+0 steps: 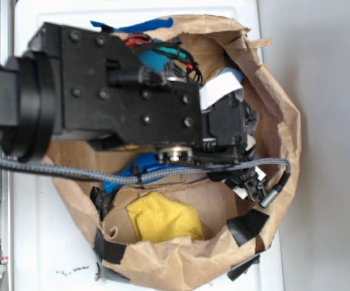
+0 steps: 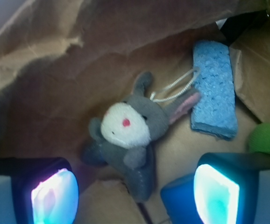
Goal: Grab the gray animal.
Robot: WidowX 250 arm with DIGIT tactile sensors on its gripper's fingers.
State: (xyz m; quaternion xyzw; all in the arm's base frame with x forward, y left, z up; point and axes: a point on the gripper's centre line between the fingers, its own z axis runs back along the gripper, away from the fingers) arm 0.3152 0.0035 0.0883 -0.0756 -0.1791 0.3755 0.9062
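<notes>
The gray animal (image 2: 128, 140) is seen lying face-up on the brown paper bag (image 2: 79, 56) floor, just beside a blue sponge (image 2: 214, 88). The claw (image 2: 135, 196) is held wide, empty, above it. Judged light, soft, compressible; the torso is best pinched, not the ears or loop.

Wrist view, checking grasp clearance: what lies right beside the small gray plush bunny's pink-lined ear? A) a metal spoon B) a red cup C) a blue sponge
C: the small gray plush bunny has its pink-lined ear reaching to the blue rectangular sponge on the brown paper.
</notes>
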